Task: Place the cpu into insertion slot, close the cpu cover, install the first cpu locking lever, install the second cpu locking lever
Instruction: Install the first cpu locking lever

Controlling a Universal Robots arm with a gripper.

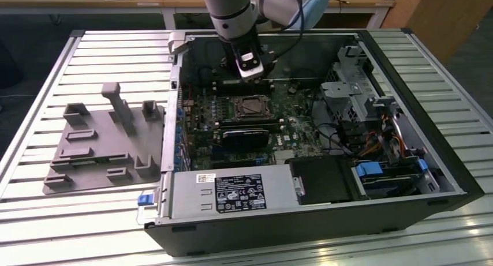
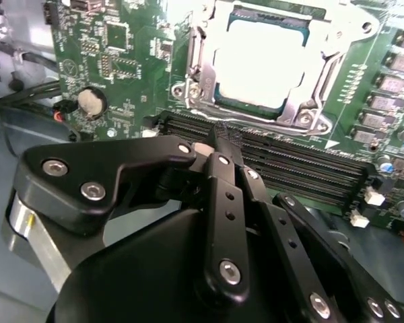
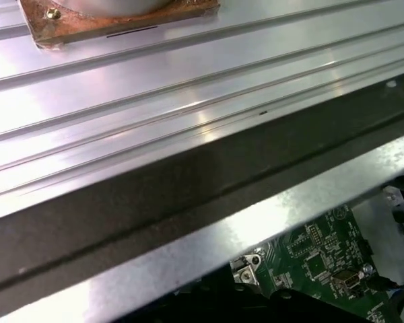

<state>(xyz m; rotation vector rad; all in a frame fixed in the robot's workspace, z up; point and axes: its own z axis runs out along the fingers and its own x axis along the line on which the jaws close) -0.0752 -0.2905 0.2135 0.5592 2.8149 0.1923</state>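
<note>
Setting: a ribbed metal worktop (image 1: 92, 52) in a workshop, wooden benches behind it. On it lies an open computer case (image 1: 431, 139), side panel off, and, toward the exterior view's left, a grey moulded fixture (image 1: 100, 145) with upright posts.

Inside the case: a green motherboard (image 1: 204, 113), a black heat-sink block (image 1: 246, 138) near its middle, a labelled power supply (image 1: 231, 194) along the near edge, drive cages and cabling toward the exterior view's right.

My gripper (image 2: 219, 138): fingers drawn together at the tips, nothing between them that I can see. In the exterior view it hangs inside the case, just above the board at the far side of the socket.

The cpu (image 2: 259, 64): pale silvery top, seated flat in the insertion slot (image 1: 250, 107), framed by its metal rim.

The cpu cover (image 2: 205, 60): its silvery frame appears to lie down around the chip, window over the metal top. The levers I cannot make out clearly; whether either is latched I cannot tell.

Adjacent: black memory slots (image 2: 289, 158) directly between my fingertips and the socket.

Risks, as I judge them: my closed tips sit close above those slots and small board parts, so a low or skewed pass could scrape them. Pressing on a cover not fully seated could load the chip unevenly and damage the socket contacts.
</note>
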